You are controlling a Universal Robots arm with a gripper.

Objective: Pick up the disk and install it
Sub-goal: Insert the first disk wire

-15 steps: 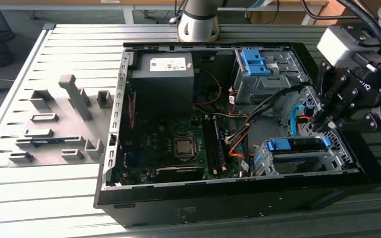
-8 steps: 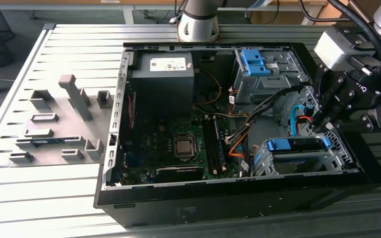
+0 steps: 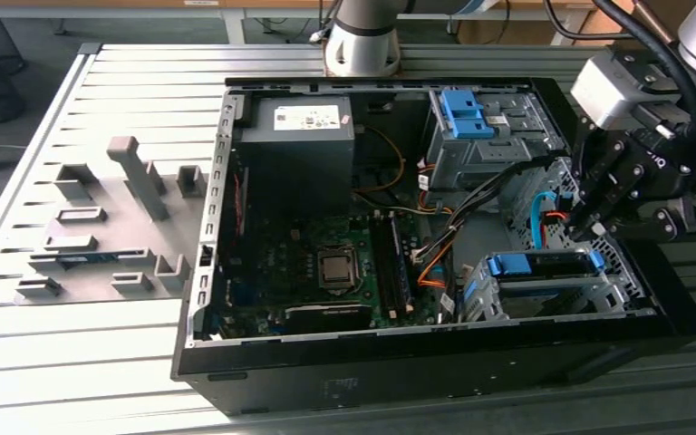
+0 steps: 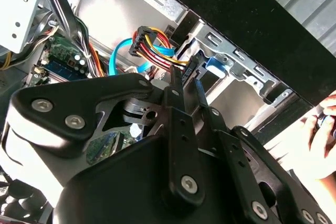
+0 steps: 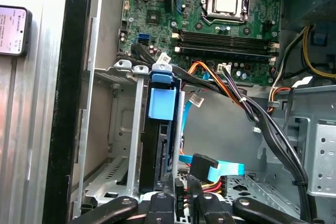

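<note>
At the right side of the exterior view, the tool [image 3: 590, 222] hangs just above the lower drive cage [image 3: 554, 290] of the open computer case [image 3: 445, 349]. Its two fingers [image 5: 157, 208] stand close together, with only a narrow gap, and a small dark cable plug [image 5: 179, 195] sits between their tips in the first wrist view. I cannot tell if they really press it, so the grip is not certain.

The disk [image 5: 157, 150] is already inside this cage. It stands on its edge in the slot, and its blue rail [image 5: 160, 100] shows at the open end of the cage. So the picking up and the sliding in look finished. I judge that what is left is the cables, because a blue flat cable [image 5: 220, 170] and a bundle of red and yellow wires [image 4: 155, 48] end close to the disk, and I cannot see if they are plugged in.

Further out, the case holds the green main board [image 3: 323, 263], a dark power box [image 3: 300, 145] and an upper cage [image 3: 481, 136] with a blue bracket [image 3: 463, 113]. The case lies on the table [image 3: 82, 353], near some grey blocks [image 3: 119, 227]. A hand [image 4: 310, 140] shows at the right edge of the second wrist view.
</note>
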